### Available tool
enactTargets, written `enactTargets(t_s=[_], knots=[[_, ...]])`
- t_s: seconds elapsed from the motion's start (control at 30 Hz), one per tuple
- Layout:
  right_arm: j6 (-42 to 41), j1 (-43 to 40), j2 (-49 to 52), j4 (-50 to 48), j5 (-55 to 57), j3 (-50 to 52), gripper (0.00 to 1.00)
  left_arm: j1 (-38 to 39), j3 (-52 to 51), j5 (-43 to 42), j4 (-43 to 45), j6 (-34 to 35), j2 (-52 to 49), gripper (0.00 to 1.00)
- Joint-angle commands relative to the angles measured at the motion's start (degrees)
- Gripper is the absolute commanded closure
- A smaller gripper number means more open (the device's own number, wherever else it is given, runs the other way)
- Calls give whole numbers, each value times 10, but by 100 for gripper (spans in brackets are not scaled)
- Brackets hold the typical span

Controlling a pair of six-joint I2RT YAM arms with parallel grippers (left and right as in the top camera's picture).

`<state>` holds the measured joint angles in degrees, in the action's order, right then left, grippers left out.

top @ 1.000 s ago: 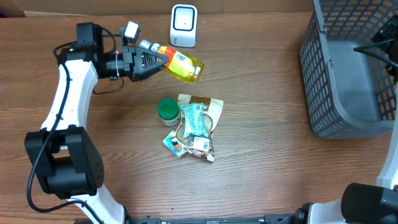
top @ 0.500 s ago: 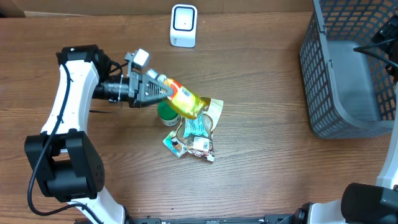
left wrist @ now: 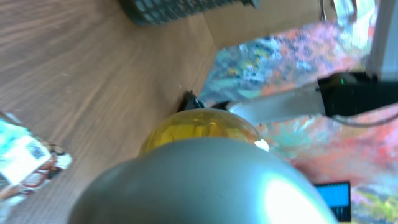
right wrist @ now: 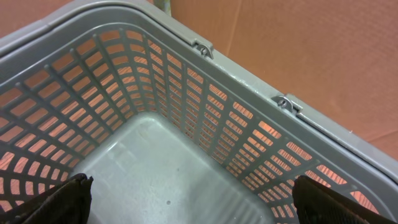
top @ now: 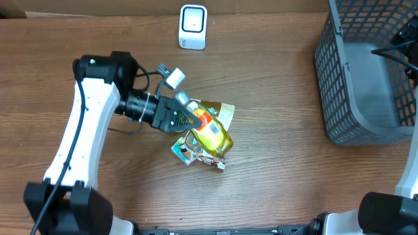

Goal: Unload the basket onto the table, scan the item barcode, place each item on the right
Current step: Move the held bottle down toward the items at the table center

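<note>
The item is a yellow bottle (top: 213,133) with a red-orange label and a silver cap. My left gripper (top: 186,116) is shut on its cap end and holds it tilted high over a pile of snack packets (top: 204,156) at the table's middle. In the left wrist view the grey cap (left wrist: 199,186) fills the bottom, with the yellow body (left wrist: 199,127) beyond it; my fingers are hidden there. A small white barcode label shows on the bottle in the overhead view. The white scanner (top: 192,27) stands at the back edge, well away from the bottle. My right gripper (right wrist: 193,205) hangs open over the grey basket (right wrist: 205,93).
The grey mesh basket (top: 339,85) takes up the right side of the table, with the right arm's dark links above it. One packet (left wrist: 25,162) lies on the wood left of the bottle. Bare wood lies between the pile and the basket.
My left arm has carried the bottle from beside the scanner forward and to the right, over the pile of packets. The right arm has not moved.
</note>
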<state>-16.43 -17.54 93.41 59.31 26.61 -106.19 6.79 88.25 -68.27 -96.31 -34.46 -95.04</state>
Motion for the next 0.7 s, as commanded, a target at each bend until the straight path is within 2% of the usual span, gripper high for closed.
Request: enactTargets(t_s=[0.0,0.5,0.67], knots=[[2,0,-1,-2,8,-3,0,21,-21,-23,-5,5,33,96],[2,0,-1,-2,8,-3,0,27,-33,-23,-4,25,52,96],[2,0,-1,-2,8,-3,0,27,-33,4,41,31,52,95]])
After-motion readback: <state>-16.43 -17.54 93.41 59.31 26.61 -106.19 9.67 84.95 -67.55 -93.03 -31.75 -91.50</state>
